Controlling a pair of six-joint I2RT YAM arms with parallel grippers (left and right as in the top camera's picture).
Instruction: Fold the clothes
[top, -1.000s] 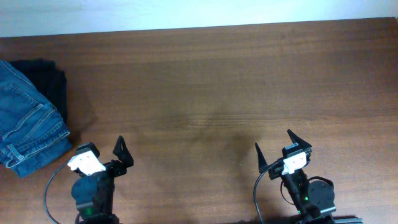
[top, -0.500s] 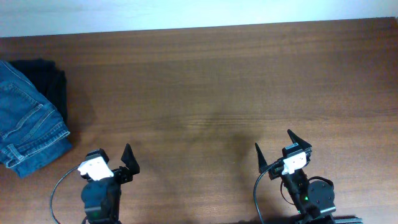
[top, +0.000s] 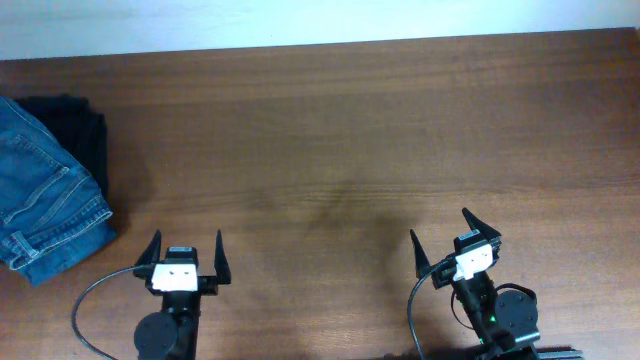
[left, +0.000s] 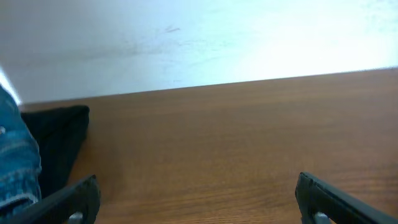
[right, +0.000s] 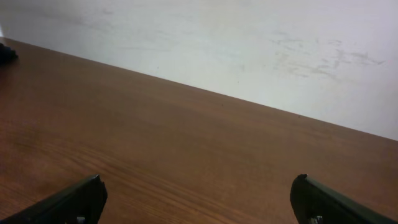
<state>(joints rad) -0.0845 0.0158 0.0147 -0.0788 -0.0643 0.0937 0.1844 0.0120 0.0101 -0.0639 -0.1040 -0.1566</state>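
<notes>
Overhead, we see the folded blue jeans (top: 45, 190) at the frame's left edge, lying partly on a black garment (top: 85, 125) on the wooden surface (top: 330, 130). Lower down, the left tool (top: 188, 240) and right tool (top: 440, 225) stand spread apart, gripping nothing. The left wrist view catches only a blue sliver, probably those jeans; the right wrist view shows no denim.

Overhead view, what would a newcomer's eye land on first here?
The blue jeans stand out first, bunched at the far left edge of the table and lying on top of a black garment. After that, the left gripper and right gripper at the near edge draw the eye, both open, empty and apart from the clothes.
</notes>
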